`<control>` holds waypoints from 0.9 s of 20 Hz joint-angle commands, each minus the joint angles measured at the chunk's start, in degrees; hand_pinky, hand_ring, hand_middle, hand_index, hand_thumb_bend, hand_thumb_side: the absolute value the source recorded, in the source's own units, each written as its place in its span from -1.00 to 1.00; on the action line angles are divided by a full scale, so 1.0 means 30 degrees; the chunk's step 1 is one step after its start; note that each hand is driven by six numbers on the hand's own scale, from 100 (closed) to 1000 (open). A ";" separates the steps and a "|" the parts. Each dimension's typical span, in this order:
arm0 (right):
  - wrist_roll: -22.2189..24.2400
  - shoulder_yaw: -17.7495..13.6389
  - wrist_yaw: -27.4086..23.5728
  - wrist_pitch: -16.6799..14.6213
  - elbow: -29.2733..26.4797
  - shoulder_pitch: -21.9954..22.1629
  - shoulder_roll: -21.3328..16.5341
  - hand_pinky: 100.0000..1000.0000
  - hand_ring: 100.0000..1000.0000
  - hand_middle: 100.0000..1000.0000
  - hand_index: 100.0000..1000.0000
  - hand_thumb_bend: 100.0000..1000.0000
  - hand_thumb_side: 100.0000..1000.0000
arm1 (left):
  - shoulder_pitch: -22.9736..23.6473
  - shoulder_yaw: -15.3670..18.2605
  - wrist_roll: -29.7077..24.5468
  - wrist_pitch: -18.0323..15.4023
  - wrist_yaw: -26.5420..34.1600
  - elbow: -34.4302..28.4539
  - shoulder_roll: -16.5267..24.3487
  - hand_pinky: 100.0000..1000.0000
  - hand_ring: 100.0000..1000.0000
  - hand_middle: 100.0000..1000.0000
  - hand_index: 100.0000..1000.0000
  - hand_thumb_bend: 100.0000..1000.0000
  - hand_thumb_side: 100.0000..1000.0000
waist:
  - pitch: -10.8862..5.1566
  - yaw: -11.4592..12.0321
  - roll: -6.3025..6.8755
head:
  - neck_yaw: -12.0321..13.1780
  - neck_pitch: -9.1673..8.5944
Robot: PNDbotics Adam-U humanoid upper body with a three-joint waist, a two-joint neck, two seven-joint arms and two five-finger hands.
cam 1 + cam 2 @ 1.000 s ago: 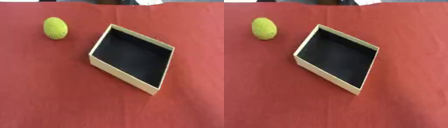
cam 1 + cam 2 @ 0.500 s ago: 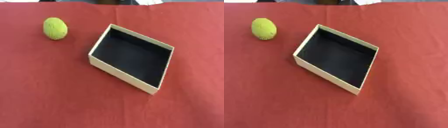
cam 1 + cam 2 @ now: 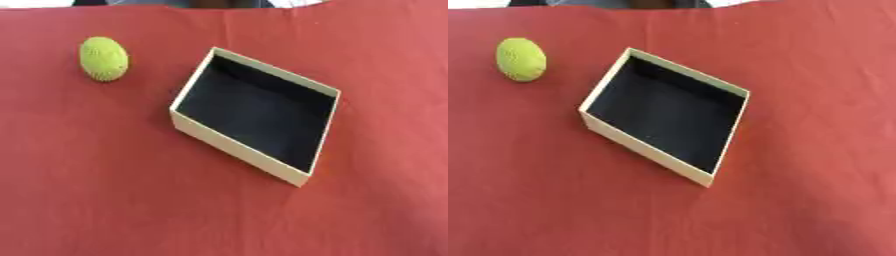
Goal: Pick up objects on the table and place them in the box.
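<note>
Neither hand showed in either view, so I could not tell whether the left or the right one was open, closed or holding anything; nothing of the robot's arms reached over the work.

Out on the counter (image 3: 105, 200), which was covered edge to edge in a red cloth, the box (image 3: 236, 148) sat a little right of centre. It was a shallow, open-topped tray with pale cream walls and a black floor, and it was turned askew, so that its corners pointed roughly toward 11, 2, 5 and 8 o'clock rather than lying square to the counter's edges. Its near wall, running from the 8 o'clock corner down to the 5 o'clock corner, showed its full cream outer face; the far walls showed only their thin rims. The black floor inside lay bare.

From the box, at about 10 o'clock and well apart from it, the yellow-green ball (image 3: 104, 58) rested on the cloth. It looked slightly egg-shaped, wider than tall, with a finely dimpled or knitted surface, and it threw a soft shadow onto the cloth just beneath it. It touched nothing but the cloth.

At 12 o'clock, along the far edge of the counter, the red cloth ended against a strip of pale and dark shapes too blurred to make out.
</note>
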 commanded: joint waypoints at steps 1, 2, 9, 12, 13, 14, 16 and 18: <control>0.0016 -0.0103 0.0131 -0.0023 -0.0347 -0.0111 -0.0674 0.48 0.36 0.08 0.44 -1.00 -0.01 | 0.0865 -0.0118 0.0368 -0.2759 -0.0876 0.2295 0.2252 0.48 0.36 0.34 0.71 -1.00 -0.02 | -0.0416 -0.0013 0.0014 | -0.0074 -0.0054; 0.0026 -0.0095 0.0136 -0.0025 -0.0347 -0.0127 -0.0700 0.48 0.36 0.08 0.44 -1.00 -0.01 | 0.1204 -0.0199 0.0536 -0.3625 -0.1116 0.3179 0.2726 0.48 0.38 0.35 0.71 -1.00 -0.04 | -0.0410 -0.0017 0.0020 | -0.0076 -0.0071; 0.0060 -0.0062 0.0192 -0.0036 -0.0347 -0.0143 -0.0924 0.48 0.36 0.07 0.44 -1.00 -0.02 | 0.3570 -0.1047 0.2338 -0.6121 -0.3526 0.6885 0.5565 0.49 0.43 0.42 0.74 -1.00 -0.08 | -0.0361 -0.0086 0.0106 | -0.0143 -0.0039; 0.0100 -0.0015 0.0190 -0.0052 -0.0347 -0.0204 -0.0986 0.48 0.36 0.07 0.44 -1.00 -0.02 | 0.4477 -0.1662 0.3622 -0.6145 -0.4971 0.7457 0.6489 0.50 0.45 0.45 0.75 -1.00 -0.09 | -0.0352 -0.0095 0.0151 | -0.0157 -0.0021; 0.0124 0.0007 0.0179 -0.0051 -0.0347 -0.0223 -0.0983 0.48 0.36 0.07 0.44 -1.00 -0.02 | 0.4705 -0.1873 0.4086 -0.6147 -0.5542 0.7659 0.6771 0.50 0.46 0.46 0.76 -1.00 -0.11 | -0.0349 -0.0102 0.0159 | -0.0138 0.0003; 0.0145 0.0023 0.0170 -0.0047 -0.0347 -0.0236 -0.0979 0.48 0.36 0.07 0.44 -1.00 -0.01 | 0.4867 -0.2050 0.4561 -0.6147 -0.6114 0.7866 0.7001 0.51 0.47 0.47 0.78 -1.00 -0.10 | -0.0345 -0.0113 0.0162 | -0.0123 0.0022; 0.0168 0.0030 0.0169 -0.0047 -0.0347 -0.0248 -0.1004 0.48 0.36 0.07 0.44 -1.00 -0.02 | 0.5105 -0.2331 0.5631 -0.6148 -0.7256 0.8330 0.7448 0.50 0.47 0.47 0.81 -1.00 -0.15 | -0.0340 -0.0140 0.0169 | -0.0130 0.0073; 0.0162 0.0018 0.0179 -0.0058 -0.0347 -0.0241 -0.1061 0.48 0.36 0.07 0.44 -1.00 -0.02 | 0.5203 -0.2470 0.6970 -0.6148 -0.8417 0.8715 0.7851 0.50 0.47 0.47 0.81 -1.00 -0.21 | -0.0342 -0.0135 0.0182 | -0.0152 0.0124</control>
